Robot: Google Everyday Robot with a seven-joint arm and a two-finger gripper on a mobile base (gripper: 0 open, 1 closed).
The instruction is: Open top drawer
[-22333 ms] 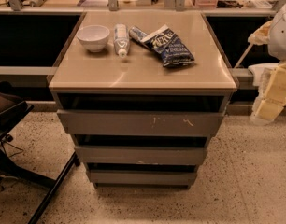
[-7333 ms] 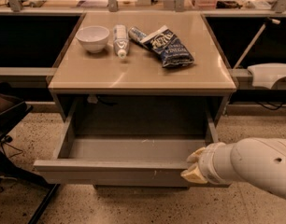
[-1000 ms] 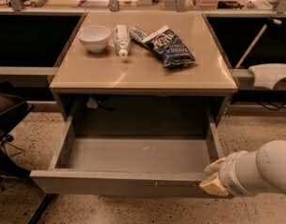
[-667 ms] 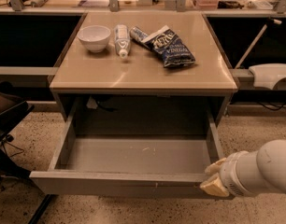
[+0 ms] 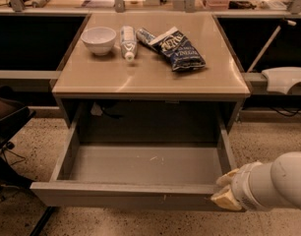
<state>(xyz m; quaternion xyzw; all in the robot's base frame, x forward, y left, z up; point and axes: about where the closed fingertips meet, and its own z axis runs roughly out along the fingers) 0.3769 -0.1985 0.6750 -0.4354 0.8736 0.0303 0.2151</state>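
Down at lower right, the gripper (image 5: 221, 189) is clamping its fingers (image 5: 224, 199) on the pulled-out top drawer's (image 5: 116, 193) front corner.

You will find no text here that you can read. The dark blue snack bag (image 5: 180, 52) on the cabinet top (image 5: 150, 77) carries pale lettering, but not a word of it can be made out. The white bottle (image 5: 127, 41) lying beside the bag has a label that cannot be made out either. Your gripper (image 5: 224, 191) is at the right end of the top drawer (image 5: 116, 195) front, with no readable marking on either
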